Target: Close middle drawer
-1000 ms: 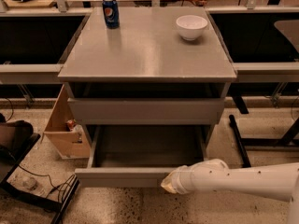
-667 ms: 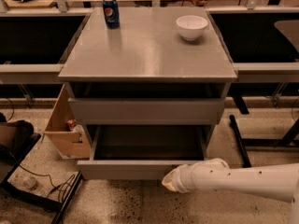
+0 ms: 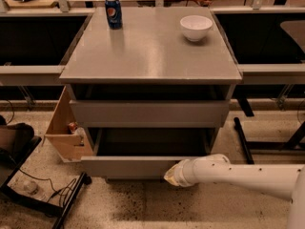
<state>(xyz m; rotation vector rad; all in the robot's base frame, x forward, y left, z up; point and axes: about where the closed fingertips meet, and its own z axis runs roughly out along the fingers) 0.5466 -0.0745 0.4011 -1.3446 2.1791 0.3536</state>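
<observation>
The wide, shallow grey middle drawer [image 3: 128, 167] with its plain flat front stands pulled partway out of the grey cabinet [image 3: 150, 56], its dark inside showing below the like grey drawer front [image 3: 150, 113] above it. The gripper [image 3: 172, 175], at the tip of the white tubular arm [image 3: 238, 175] that reaches in from the right, sits low against the right part of that pulled-out front, and whether it is spread or closed cannot be told. On the cabinet top a blue soda can [image 3: 113, 12] stands at the back left, well apart from a white bowl [image 3: 196, 27] at the back right, and a brown cardboard box [image 3: 66, 135] sits on the floor just beside the cabinet's left side.
</observation>
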